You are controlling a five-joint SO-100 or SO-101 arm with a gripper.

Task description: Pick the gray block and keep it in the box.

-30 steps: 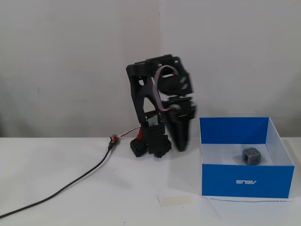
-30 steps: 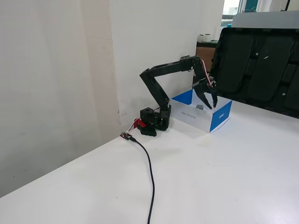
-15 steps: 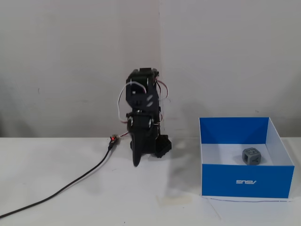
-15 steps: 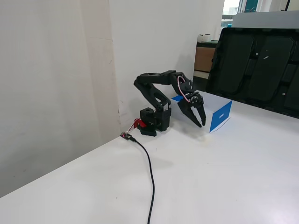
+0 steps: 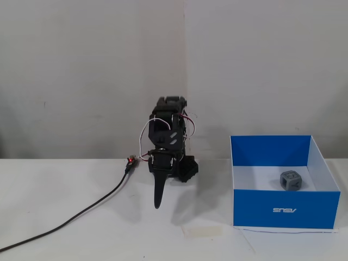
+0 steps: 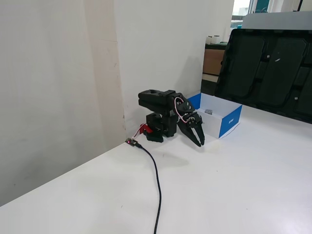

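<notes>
The gray block [image 5: 291, 180] lies inside the blue box [image 5: 285, 209], on its white floor near the middle. In a fixed view it shows only as a small gray shape [image 6: 208, 111] in the box [image 6: 229, 122]. The black arm is folded low at the wall. My gripper [image 5: 158, 202] points down at the table, left of the box and well apart from it. Its jaws are together and hold nothing. It also shows in a fixed view [image 6: 200, 142], in front of the box's near corner.
A black cable [image 5: 81, 215] runs from a small board by the arm's base toward the front left of the table. A strip of clear tape [image 5: 202, 231] lies on the table left of the box. A large black case [image 6: 273, 68] stands behind the table.
</notes>
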